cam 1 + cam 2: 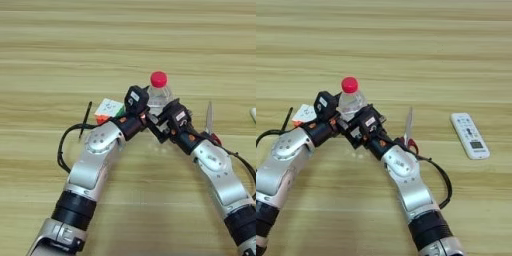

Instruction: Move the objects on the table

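The clear bottle (159, 97) with a red cap stands upright at the middle of the table (125, 45). Both arms meet at its lower half, which they hide. My left gripper (142, 111) is against its left side, about half open. Pressed to its lower right side is my right gripper (167, 120). The puzzle cube (107, 109) lies just left of the left gripper, and the thin black pen (85, 120) lies left of the cube. The red-handled scissors (408, 127) lie right of the right forearm, blades pointing away. The white remote (470, 135) lies further right.
Black cables loop off both forearms: one (62, 150) on the left, one (443, 182) on the right. Bare wood stretches across the far half of the table and in front between the arms.
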`<action>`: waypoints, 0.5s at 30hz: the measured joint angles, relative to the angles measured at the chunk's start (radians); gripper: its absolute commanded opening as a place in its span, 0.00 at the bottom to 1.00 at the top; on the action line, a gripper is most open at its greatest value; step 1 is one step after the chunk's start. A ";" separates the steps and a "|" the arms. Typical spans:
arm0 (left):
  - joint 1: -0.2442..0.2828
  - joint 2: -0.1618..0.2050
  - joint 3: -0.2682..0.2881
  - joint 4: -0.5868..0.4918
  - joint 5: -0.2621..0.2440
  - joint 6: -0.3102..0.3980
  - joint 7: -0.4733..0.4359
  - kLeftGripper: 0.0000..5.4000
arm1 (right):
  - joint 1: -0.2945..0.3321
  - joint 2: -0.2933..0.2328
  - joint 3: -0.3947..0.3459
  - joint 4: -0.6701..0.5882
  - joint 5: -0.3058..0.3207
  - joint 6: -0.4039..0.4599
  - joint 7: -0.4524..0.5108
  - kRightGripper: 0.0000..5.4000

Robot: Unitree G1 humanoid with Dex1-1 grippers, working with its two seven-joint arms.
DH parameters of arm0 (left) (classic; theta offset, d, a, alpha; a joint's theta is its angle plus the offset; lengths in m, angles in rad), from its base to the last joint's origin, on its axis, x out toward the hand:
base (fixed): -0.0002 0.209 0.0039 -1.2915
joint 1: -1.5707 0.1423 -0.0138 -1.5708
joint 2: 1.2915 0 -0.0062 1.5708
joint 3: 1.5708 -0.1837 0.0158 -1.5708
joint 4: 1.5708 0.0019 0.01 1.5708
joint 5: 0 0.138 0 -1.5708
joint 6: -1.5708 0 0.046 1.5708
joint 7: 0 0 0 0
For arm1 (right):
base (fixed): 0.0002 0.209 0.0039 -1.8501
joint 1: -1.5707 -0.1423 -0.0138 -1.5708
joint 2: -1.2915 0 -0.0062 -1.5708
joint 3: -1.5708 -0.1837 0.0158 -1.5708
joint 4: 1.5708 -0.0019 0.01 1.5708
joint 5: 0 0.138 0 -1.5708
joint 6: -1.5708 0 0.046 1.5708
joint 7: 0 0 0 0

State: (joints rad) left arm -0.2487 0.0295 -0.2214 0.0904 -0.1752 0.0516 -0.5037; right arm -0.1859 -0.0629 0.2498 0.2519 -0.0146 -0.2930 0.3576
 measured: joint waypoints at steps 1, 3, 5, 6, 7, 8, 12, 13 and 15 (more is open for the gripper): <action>0.000 0.000 0.000 0.000 0.000 0.000 0.000 0.76 | 0.000 0.000 0.000 0.000 0.000 0.000 0.000 0.62; 0.000 0.000 0.002 0.001 0.000 -0.003 0.001 0.79 | 0.000 0.000 -0.004 0.003 0.001 0.000 -0.002 0.61; 0.000 0.000 0.005 0.002 0.000 -0.003 0.001 0.82 | -0.001 0.000 -0.008 0.005 -0.001 -0.001 -0.007 0.61; 0.000 0.000 0.009 0.004 0.000 -0.003 0.001 0.84 | -0.001 0.001 -0.008 0.006 -0.006 -0.004 -0.013 0.60; -0.001 0.000 0.013 0.006 -0.001 -0.003 0.001 0.85 | -0.003 0.003 -0.009 0.011 -0.012 -0.008 -0.021 0.60; -0.002 0.000 0.016 0.008 -0.002 -0.004 0.001 0.87 | -0.005 0.004 -0.010 0.015 -0.016 -0.013 -0.025 0.60; -0.005 0.001 0.028 0.007 -0.008 -0.008 0.000 0.92 | -0.011 0.013 -0.025 0.024 -0.024 -0.024 -0.050 0.60; -0.005 0.002 0.031 0.006 -0.010 -0.010 -0.002 0.95 | -0.017 0.015 -0.032 0.028 -0.025 -0.025 -0.058 0.60; -0.002 0.005 0.032 -0.009 -0.019 -0.016 -0.015 0.98 | -0.028 0.017 -0.056 0.042 -0.026 -0.021 -0.084 0.60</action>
State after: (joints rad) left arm -0.2508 0.0348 -0.1893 0.0812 -0.1939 0.0357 -0.5182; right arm -0.2141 -0.0463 0.1933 0.2938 -0.0404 -0.3138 0.2737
